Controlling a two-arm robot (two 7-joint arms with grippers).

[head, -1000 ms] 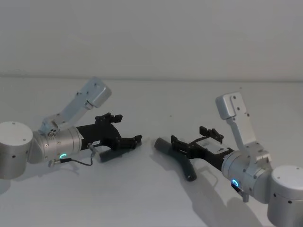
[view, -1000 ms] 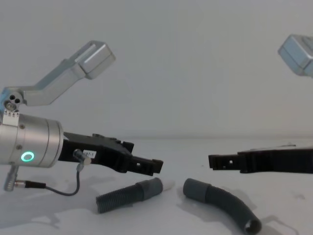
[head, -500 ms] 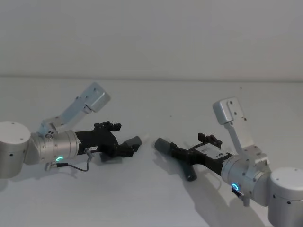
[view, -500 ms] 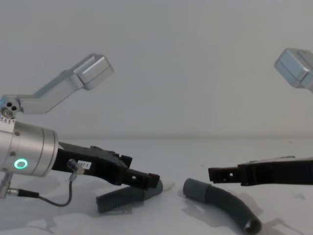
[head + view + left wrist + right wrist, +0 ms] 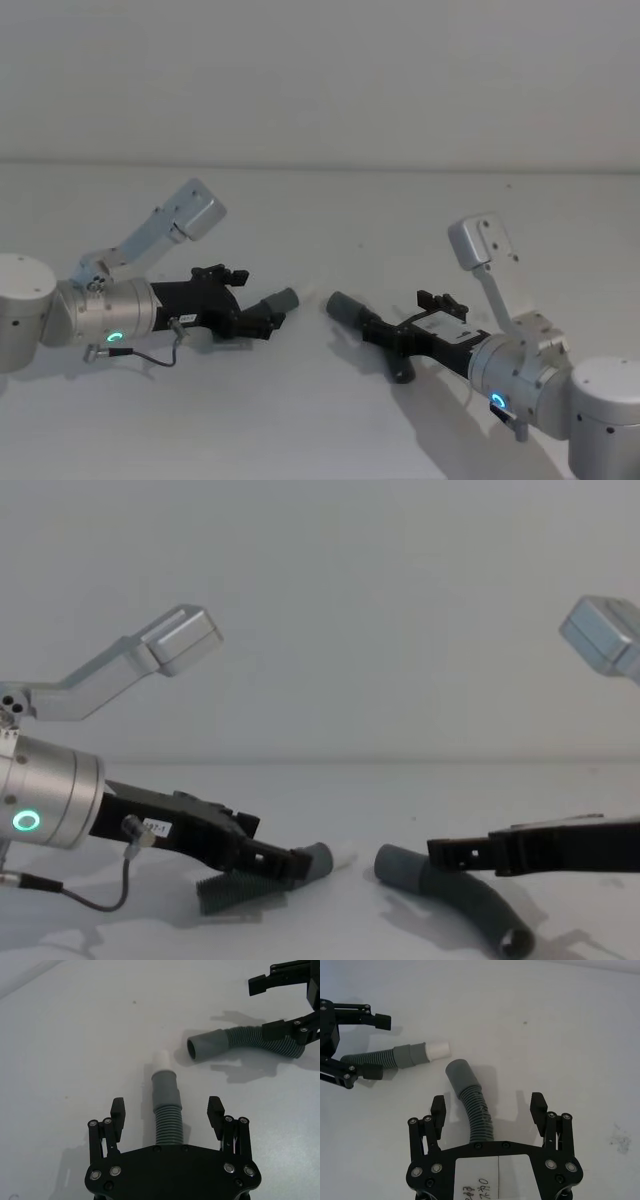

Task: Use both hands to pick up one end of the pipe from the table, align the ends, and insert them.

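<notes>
Grey corrugated straight piece (image 5: 167,1120) lies flat on the counter (image 5: 320,420), running lengthwise down the middle of the left gripper (image 5: 166,1106). Its fingers (image 5: 118,1112) are spread, one on each side of the ribbed section, neither touching it. Long axis is in line with the gripper's reach, and the white spigot (image 5: 161,1059) points outward past the fingertips.

Same setup on the other side. Right gripper (image 5: 488,1101) straddles the curved piece (image 5: 479,1115), fingers (image 5: 538,1107) released and apart from the hose, socket (image 5: 457,1071) sticking out ahead of them. Both pieces rest on the counter, nothing gripped.

Key relation: spigot and socket sit just beside each other between the two grippers, with a small gap, not touching. They are not coaxial. In the head view both ends angle toward the far side, so the axes meet in a V rather than a line. Left arm is nearer the spigot, right arm nearer the socket.

My read: squeeze across the ribs on both and lift. One gripper then has to yaw to take out that V before pushing together. Curved piece may roll in the grasp, so the socket's heading could shift on closing.
</notes>
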